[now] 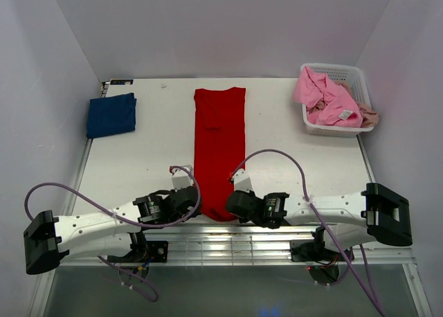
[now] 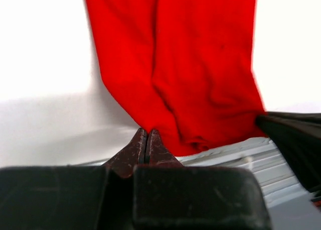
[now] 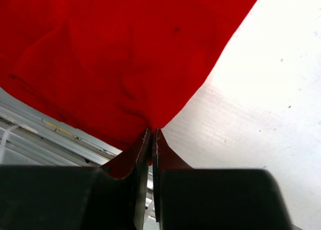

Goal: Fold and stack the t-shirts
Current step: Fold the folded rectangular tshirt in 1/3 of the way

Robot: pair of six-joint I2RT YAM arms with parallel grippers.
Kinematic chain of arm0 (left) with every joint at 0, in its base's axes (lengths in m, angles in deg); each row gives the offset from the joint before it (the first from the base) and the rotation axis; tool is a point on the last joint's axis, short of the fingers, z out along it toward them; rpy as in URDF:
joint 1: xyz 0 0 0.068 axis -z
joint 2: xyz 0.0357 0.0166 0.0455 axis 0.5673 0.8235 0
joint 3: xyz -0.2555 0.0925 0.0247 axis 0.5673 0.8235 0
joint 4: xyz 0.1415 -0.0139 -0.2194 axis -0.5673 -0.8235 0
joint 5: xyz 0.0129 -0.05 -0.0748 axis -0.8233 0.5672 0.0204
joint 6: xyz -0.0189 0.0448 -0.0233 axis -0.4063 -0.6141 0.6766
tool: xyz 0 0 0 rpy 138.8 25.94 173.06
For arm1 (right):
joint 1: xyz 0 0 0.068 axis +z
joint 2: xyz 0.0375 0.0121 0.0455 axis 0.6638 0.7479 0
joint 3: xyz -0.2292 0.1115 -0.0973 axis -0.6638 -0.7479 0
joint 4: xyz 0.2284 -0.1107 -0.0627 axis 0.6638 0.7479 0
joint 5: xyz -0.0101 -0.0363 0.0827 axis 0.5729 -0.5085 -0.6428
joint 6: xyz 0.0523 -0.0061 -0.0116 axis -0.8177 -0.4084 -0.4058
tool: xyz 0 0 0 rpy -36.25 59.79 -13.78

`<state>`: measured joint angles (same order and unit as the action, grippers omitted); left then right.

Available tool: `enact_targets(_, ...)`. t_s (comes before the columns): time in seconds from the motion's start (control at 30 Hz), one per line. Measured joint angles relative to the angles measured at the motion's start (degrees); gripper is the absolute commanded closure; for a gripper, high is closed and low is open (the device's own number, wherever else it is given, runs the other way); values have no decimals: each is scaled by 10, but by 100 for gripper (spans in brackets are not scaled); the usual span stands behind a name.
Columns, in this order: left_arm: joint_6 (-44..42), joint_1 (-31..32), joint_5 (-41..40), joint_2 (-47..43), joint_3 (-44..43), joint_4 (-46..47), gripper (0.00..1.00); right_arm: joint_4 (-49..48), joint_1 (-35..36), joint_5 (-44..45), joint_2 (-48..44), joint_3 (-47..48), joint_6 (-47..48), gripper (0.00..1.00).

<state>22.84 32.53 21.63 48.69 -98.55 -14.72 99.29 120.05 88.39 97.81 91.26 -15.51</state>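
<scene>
The red t-shirt (image 1: 219, 144) lies as a long, narrow strip of soft cloth down the centre of the frame, its rounded lower hem reaching the table's (image 1: 152, 158) ribbed metal edge. The left gripper (image 2: 146, 139) and right gripper (image 3: 152, 137) each pinch a hem corner, jaws pressed together, and the cloth puckers at the tips. A folded navy t-shirt (image 1: 111, 115) sits upper left, well apart.

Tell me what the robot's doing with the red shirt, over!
Left gripper shut on red t-shirt, near corner. Right gripper shut on other near corner. Shirt lies in long strip. Nothing blocking.
</scene>
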Motion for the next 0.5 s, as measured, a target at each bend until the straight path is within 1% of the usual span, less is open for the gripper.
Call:
enact_targets(0.1, -10, 0, -29, 1, -22, 11, 100, 14, -5, 22, 0, 23, 4, 92)
enact_targets(0.23, -27, 0, -59, 42, -50, 29, 100, 20, -20, 45, 10, 54, 21, 92)
enact_targets(0.37, -46, 0, -89, 80, -56, 54, 100, 19, -47, 65, 27, 78, 47, 92)
enact_targets(0.5, -67, -11, -119, 94, -56, 83, 100, 9, -86, 75, 46, 89, 80, 92)
